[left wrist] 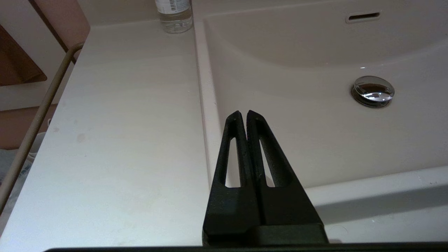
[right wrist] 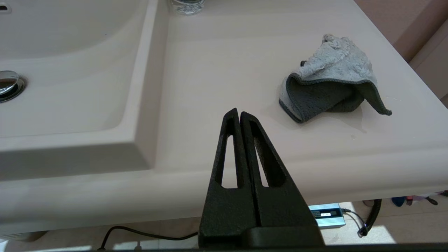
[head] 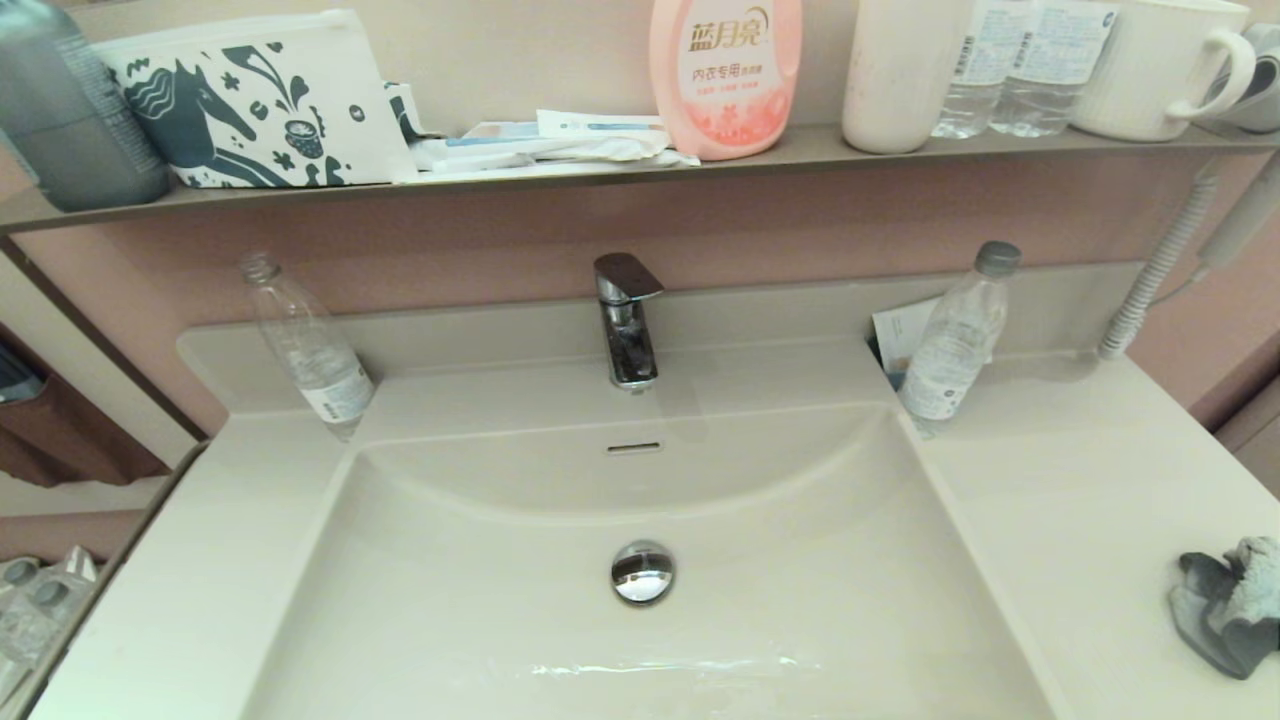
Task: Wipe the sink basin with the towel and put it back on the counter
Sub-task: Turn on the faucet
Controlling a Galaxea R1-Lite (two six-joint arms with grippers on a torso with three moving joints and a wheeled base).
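The cream-white sink basin (head: 480,590) fills the middle of the head view, with its chrome drain plug (head: 642,571) and slot overflow (head: 634,447). The towel (head: 1228,605), dark grey with a pale fluffy side, lies crumpled on the counter (head: 1060,500) at the right edge; it also shows as the towel (right wrist: 332,87) in the right wrist view. My right gripper (right wrist: 239,112) is shut and empty, hovering near the counter's front edge, short of the towel. My left gripper (left wrist: 243,112) is shut and empty over the basin's left rim. Neither arm shows in the head view.
A chrome faucet (head: 625,320) stands behind the basin. Clear water bottles stand at the back left (head: 308,345) and back right (head: 955,340) of the counter. The brown wall shelf (head: 600,165) carries a horse pouch, a pink bottle, cups and bottles. A wet streak (head: 660,665) crosses the basin's front.
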